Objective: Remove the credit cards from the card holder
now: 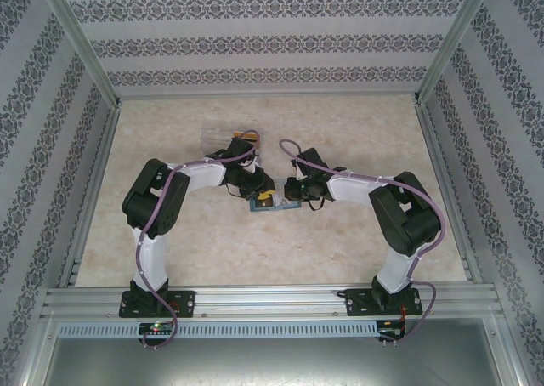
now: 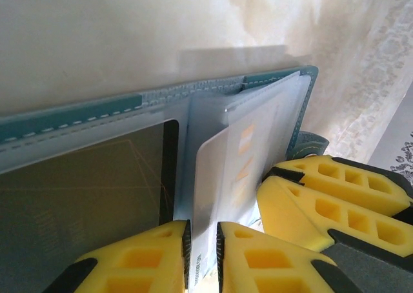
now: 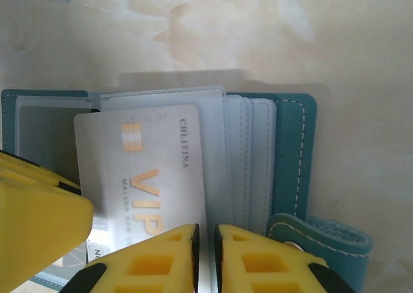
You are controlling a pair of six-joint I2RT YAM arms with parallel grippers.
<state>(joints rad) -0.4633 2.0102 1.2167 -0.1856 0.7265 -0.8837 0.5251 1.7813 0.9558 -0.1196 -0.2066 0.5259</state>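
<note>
The open card holder (image 1: 274, 204) lay on the counter (image 1: 212, 250), a silvery credit card (image 3: 145, 170) jutting out sideways toward the left jaws. Left jaws stood part open around its edge; right jaws narrowly pinched a clear sleeve (image 3: 248, 157).

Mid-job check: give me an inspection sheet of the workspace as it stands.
Surface: marbled beige table, no spills seen.
Job's things: card holder open at centre; silver card among its clear sleeves; dark card sleeved; clear plastic box behind left arm, possibly holding a card.
Clutter: nothing seen.
Grippers: left gripper part open around silver card's edge; right gripper apparently pinches a card holder sleeve.
Cables: purple cables along both arms, untangled.
Surroundings: patterned walls, aluminium frame.
</note>
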